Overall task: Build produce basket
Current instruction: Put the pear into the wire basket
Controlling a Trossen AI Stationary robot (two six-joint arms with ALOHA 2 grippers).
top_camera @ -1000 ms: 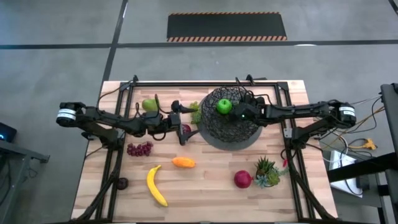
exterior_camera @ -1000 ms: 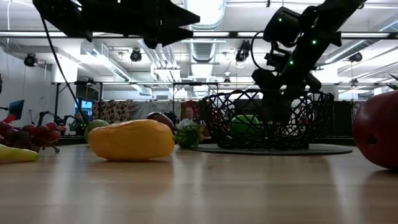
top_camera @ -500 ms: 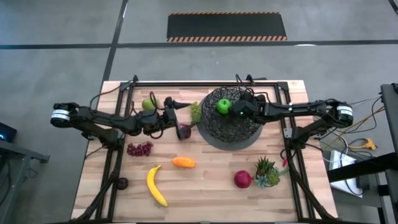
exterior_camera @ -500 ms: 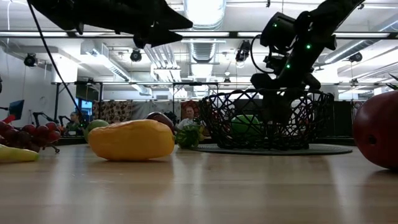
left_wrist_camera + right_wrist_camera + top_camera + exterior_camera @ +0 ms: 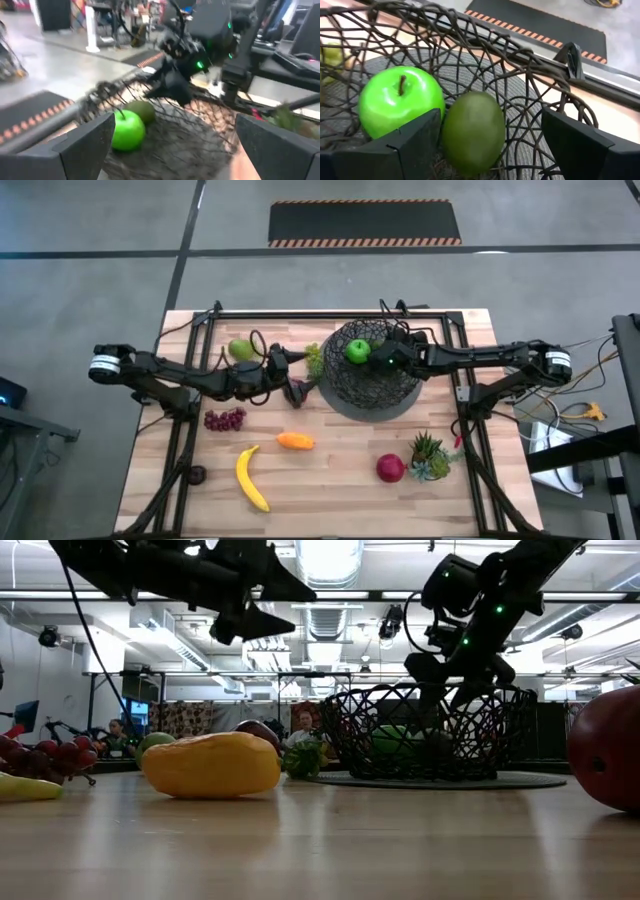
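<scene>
From table height you look across pale wood at a round black woven-wire basket (image 5: 425, 732) on a dark grey disc base, with a green fruit (image 5: 394, 742) dimly visible through its mesh. Your right gripper (image 5: 450, 690) reaches down past the rim, its fingers spread apart. Your left gripper (image 5: 262, 602) hovers high up, its fingers apart. Near you lies a smooth orange-yellow fruit (image 5: 211, 765). Purple-red grapes (image 5: 45, 758) and a yellow banana tip (image 5: 20, 787) sit at one edge, a large red apple (image 5: 606, 748) at the other.
</scene>
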